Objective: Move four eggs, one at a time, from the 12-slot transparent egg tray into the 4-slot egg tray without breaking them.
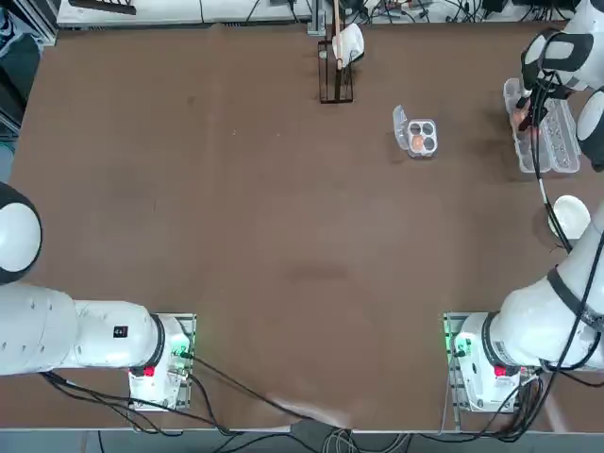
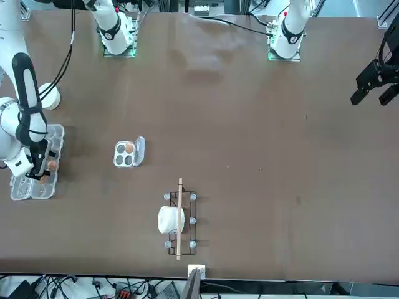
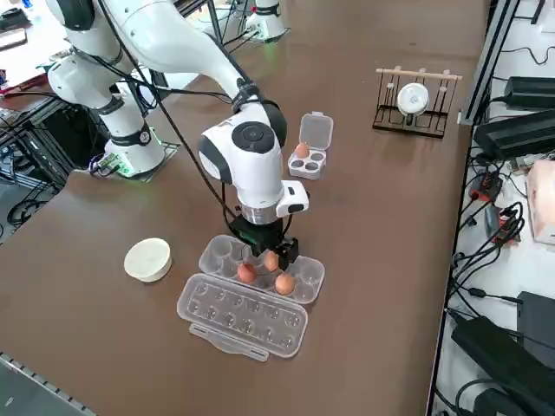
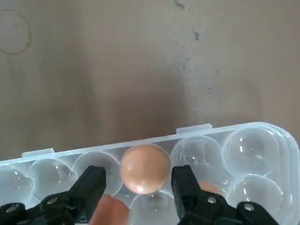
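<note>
My right gripper hangs low over the 12-slot transparent egg tray at the table's right edge. Its fingers stand on either side of one orange-brown egg in a cup. The jaws are open, with a gap still showing on one side. Two more eggs sit in neighbouring cups of this tray. The 4-slot egg tray lies to the left toward mid-table, lid open. It holds one egg in one cup, also seen in the side view.
The long tray's clear lid lies open flat beside it. A round white bowl sits nearer the robot's base on the right. A dark rack with a white roll stands at the table's far edge.
</note>
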